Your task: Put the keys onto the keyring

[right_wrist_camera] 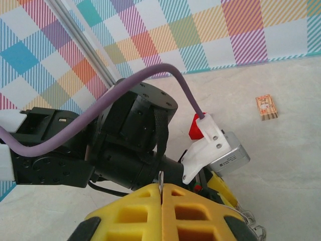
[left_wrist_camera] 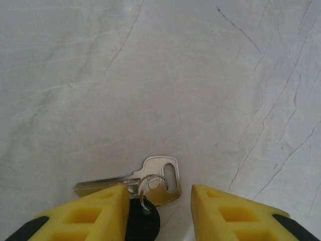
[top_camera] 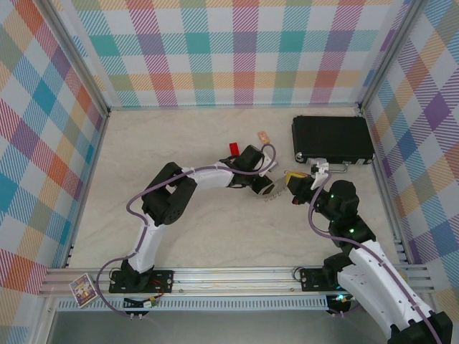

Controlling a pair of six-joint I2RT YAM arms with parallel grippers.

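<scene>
A silver key (left_wrist_camera: 161, 173) lies flat on the table. A small wire loop (left_wrist_camera: 145, 193) joins it to a key with a black plastic head (left_wrist_camera: 143, 223). My left gripper (left_wrist_camera: 158, 193) is open just over them, with the black head against its left finger (left_wrist_camera: 95, 213) and the right finger apart. It sits mid-table (top_camera: 267, 189). My right gripper (right_wrist_camera: 161, 188) is shut on a thin grey metal edge (right_wrist_camera: 161, 178), seemingly the keyring's rim. Small wire loops (right_wrist_camera: 249, 222) hang below its right side. This gripper (top_camera: 296, 188) is close to the left one's right side.
A black case (top_camera: 332, 137) lies at the back right. A red block (top_camera: 233, 148) and a small tan block (top_camera: 264, 136) sit behind the left gripper. The left arm's wrist (right_wrist_camera: 130, 135) stands right in front of the right gripper. Checked walls enclose the table.
</scene>
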